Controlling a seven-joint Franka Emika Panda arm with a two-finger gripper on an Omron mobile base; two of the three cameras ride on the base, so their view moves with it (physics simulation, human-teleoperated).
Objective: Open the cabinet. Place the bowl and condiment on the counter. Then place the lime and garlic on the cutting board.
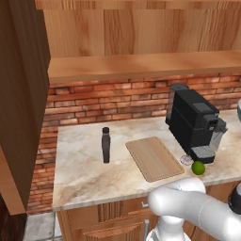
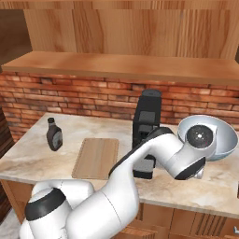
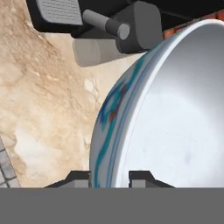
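Observation:
My gripper [image 3: 111, 177] is shut on the rim of the bowl [image 3: 175, 122], white with a blue pattern outside. The bowl [image 2: 219, 140] hangs tilted over the right part of the counter [image 2: 28, 158], right of the coffee machine. The dark condiment bottle [image 1: 106, 145] stands upright on the counter [image 1: 80, 174], left of the cutting board [image 1: 154, 158]. The lime [image 1: 198, 167] lies near the counter's front edge, off the board's right corner. The pale garlic [image 1: 187, 160] sits just behind it. The cabinet [image 1: 141, 33] hangs above, its door [image 1: 23, 103] swung open at the left.
A black coffee machine [image 1: 193, 123] stands against the brick wall right of the board, with its drip tray [image 3: 59, 11] close to the garlic and lime. Bare counter lies between the bottle [image 2: 54, 134] and the board [image 2: 96, 158]. My arm [image 2: 154, 149] crosses in front of the machine.

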